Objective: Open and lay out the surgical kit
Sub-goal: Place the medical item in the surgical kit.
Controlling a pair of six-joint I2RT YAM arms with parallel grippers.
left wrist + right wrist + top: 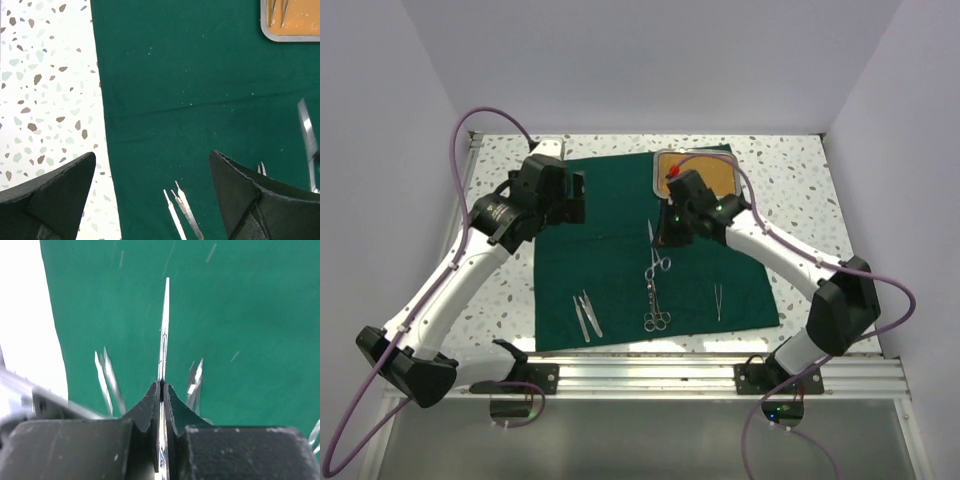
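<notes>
The dark green cloth lies spread flat on the table. The steel tray with tan lining sits at its far edge, partly hidden by the right arm. My right gripper is shut on a thin silver instrument that sticks out forward over the cloth; it also shows in the top view. Scissors-like tools lie in a line mid-cloth, slim tweezers to their right, and several slim handles to the left. My left gripper is open and empty above the cloth's left edge.
The speckled tabletop shows left of the cloth. The tray corner shows in the left wrist view with a few silver pieces inside it. A metal rail runs along the near edge. White walls close in the sides.
</notes>
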